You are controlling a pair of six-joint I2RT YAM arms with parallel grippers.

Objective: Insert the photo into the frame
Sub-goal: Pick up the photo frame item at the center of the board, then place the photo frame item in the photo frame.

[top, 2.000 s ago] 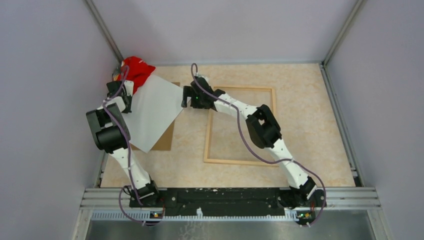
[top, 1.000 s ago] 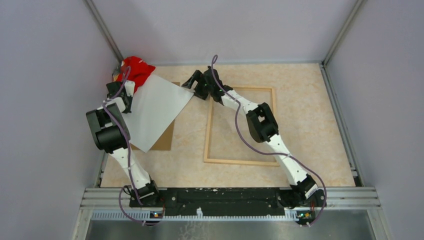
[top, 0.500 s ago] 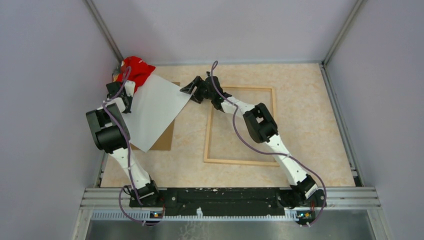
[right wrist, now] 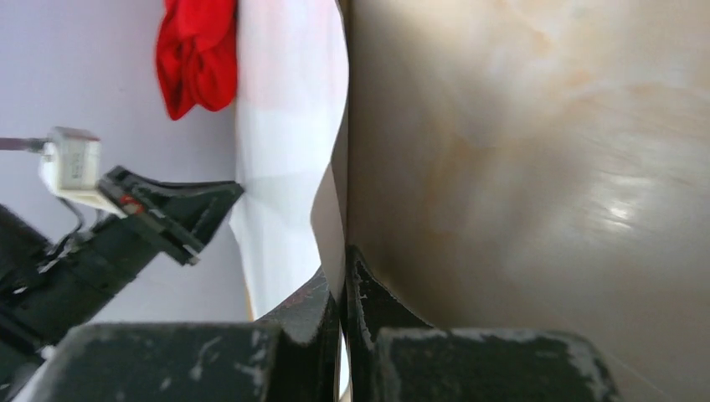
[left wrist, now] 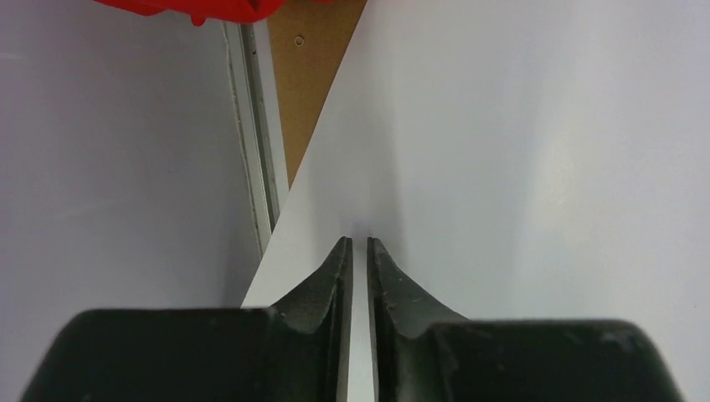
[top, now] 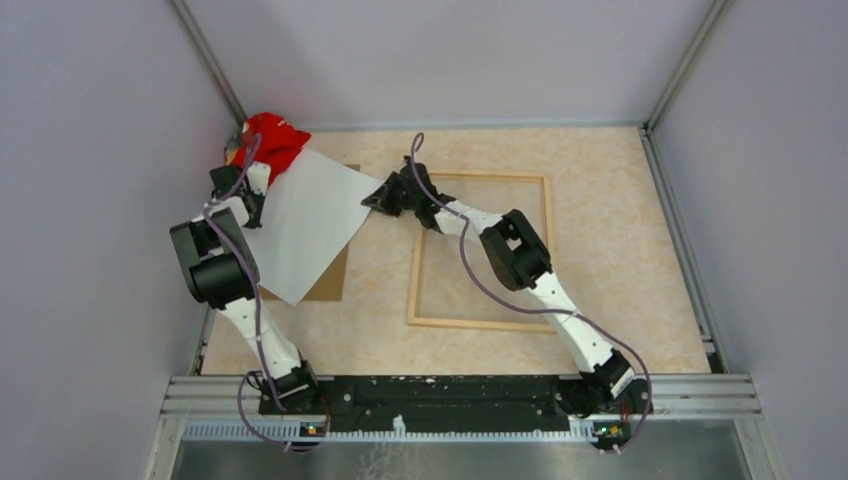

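Note:
The photo (top: 305, 225) lies white back up on the left of the table, over a brown board. My left gripper (top: 243, 190) is at its left edge. In the left wrist view the jaws (left wrist: 357, 243) stand a narrow gap apart, with the photo (left wrist: 519, 151) showing white through the gap. My right gripper (top: 378, 196) is at the photo's right corner, shut on it. In the right wrist view the photo's edge (right wrist: 331, 201) runs in between the closed fingers (right wrist: 343, 264). The light wooden frame (top: 413, 270) lies flat to the right, under the right arm.
A red cloth (top: 272, 138) is bunched in the far left corner, just behind the left gripper. The brown backing board (top: 332, 280) sticks out from under the photo's near right side. Grey walls close in the table on the left, back and right.
My right gripper has reached left to the photo's right corner and shut on it. My left gripper's jaws have parted slightly. The photo has barely shifted.

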